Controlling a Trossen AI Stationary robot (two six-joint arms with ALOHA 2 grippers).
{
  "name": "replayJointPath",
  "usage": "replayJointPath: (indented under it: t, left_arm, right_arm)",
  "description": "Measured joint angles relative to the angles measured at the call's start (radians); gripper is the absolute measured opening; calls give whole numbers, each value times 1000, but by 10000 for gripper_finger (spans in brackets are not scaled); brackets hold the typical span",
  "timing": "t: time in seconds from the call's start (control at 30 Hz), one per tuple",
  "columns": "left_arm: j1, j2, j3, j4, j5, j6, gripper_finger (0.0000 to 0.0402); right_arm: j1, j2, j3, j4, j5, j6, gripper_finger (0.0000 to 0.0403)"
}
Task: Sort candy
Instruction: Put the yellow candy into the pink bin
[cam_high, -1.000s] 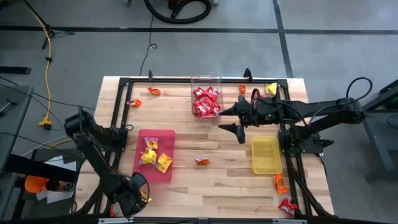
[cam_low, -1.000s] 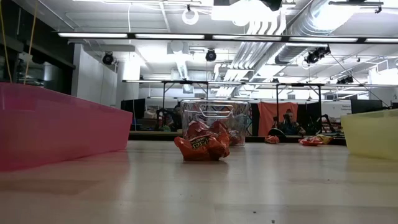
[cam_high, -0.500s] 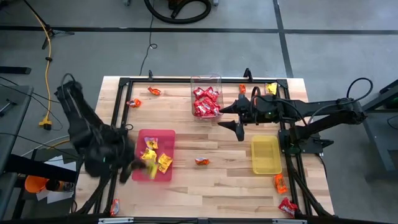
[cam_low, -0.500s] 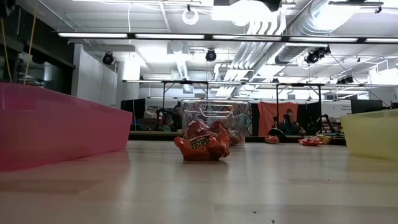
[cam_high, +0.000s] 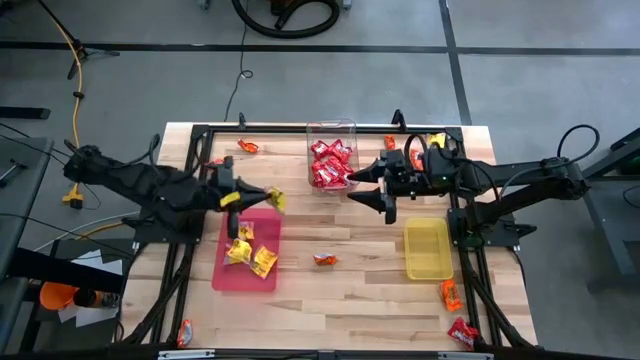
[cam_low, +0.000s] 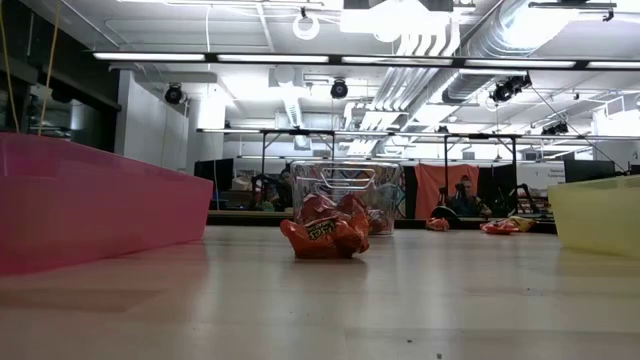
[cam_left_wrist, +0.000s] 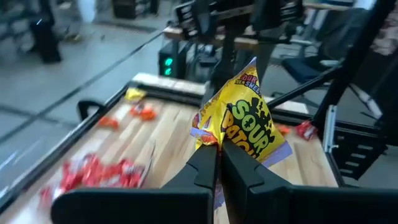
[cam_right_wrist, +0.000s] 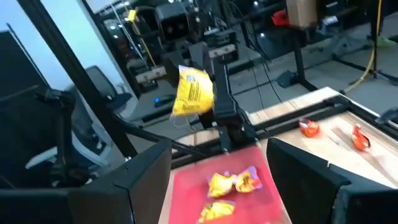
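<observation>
While the left claw hung above the far edge of the flat pink plastic tray, it was clenched on a yellow crinkly candy packet. In the left wrist view that packet stood with its long axis running straight out from the fingertips, pinched by its near end, printed face to the camera. From the right wrist camera it showed upright in the air above the tray.

Three more yellow wrapped packets lay in the pink tray, crumpled, no clear heading.

Right claw hovered beside the clear plastic tub, between it and the yellow rectangular tray, fingers spread wide, grasping nothing. Tub held a pile of red wrapped packets.

Loose on the wooden tabletop:
- orange packet between the two trays, long axis roughly left-right; low view showed it crumpled, in front of the tub
- two orange packets near the far left corner
- orange packet just past the yellow tray's near end, long axis near-far
- red packet at the near right corner
- red-orange packet at the near left edge
- yellow packet and small orange packet at the far right edge
</observation>
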Motion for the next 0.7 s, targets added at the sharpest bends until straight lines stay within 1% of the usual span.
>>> replayJointPath:
  t: [0.1, 0.17, 0.27, 0.37, 0.47, 0.53, 0.6, 0.7]
  left_arm:
    - [46, 28, 0, 52, 67, 71, 0]
    - [67, 43, 0, 56, 81, 92, 0]
    - [84, 63, -1, 52, 107, 104, 0]
    - [87, 58, -1, 29, 163, 85, 0]
    - [83, 11, -2, -97, 229, -7, 0]
    - [72, -31, 0, -219, 237, -107, 0]
    - [55, -68, 0, -386, 239, -216, 0]
    - [31, -88, -18, -573, 240, -358, 0]
  right_arm:
    - [11, 0, 0, 19, 1, -2, 259]
    - [20, 0, 0, 19, 1, -2, 259]
    - [30, 0, 0, 18, 2, -2, 259]
    - [38, 0, 0, 19, 27, -2, 259]
    - [40, 0, 0, 19, 34, 1, 259]
    - [40, 0, 0, 19, 35, 1, 259]
    - [40, 0, 0, 19, 35, 1, 259]
    - [40, 0, 0, 19, 38, 1, 259]
